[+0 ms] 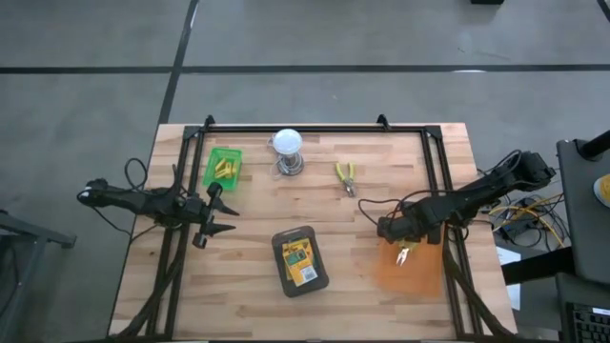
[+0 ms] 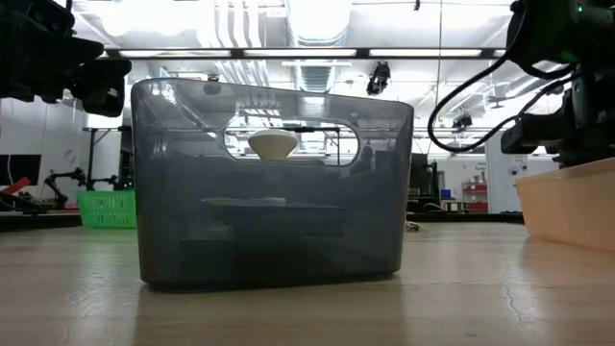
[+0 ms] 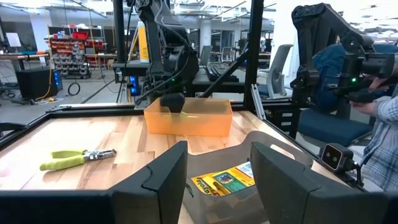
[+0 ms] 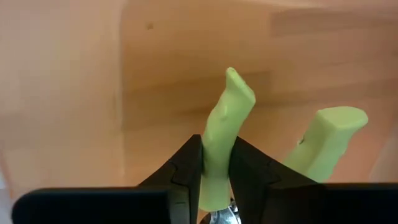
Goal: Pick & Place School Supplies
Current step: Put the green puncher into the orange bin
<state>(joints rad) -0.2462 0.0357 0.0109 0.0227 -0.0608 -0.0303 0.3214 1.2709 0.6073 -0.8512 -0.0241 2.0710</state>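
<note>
Two pliers: one (image 1: 346,177) beside the bulb (image 1: 287,143), one (image 4: 227,124) clenched in right hand (image 4: 216,177) over orange bin (image 1: 412,272).

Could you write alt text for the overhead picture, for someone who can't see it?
Seen from above, the right arm's tool holds yellow-handled pliers over an orange bin on a wooden table. The left tool hangs open beside a green basket. Between them lie a grey bin of crayon boxes, a white bulb and a second pair of pliers.

White bulb on a metal base (image 1: 288,151) standing near the table's (image 1: 257,214) far edge, yellow-handled pliers (image 1: 345,176) lying beside it.
</note>
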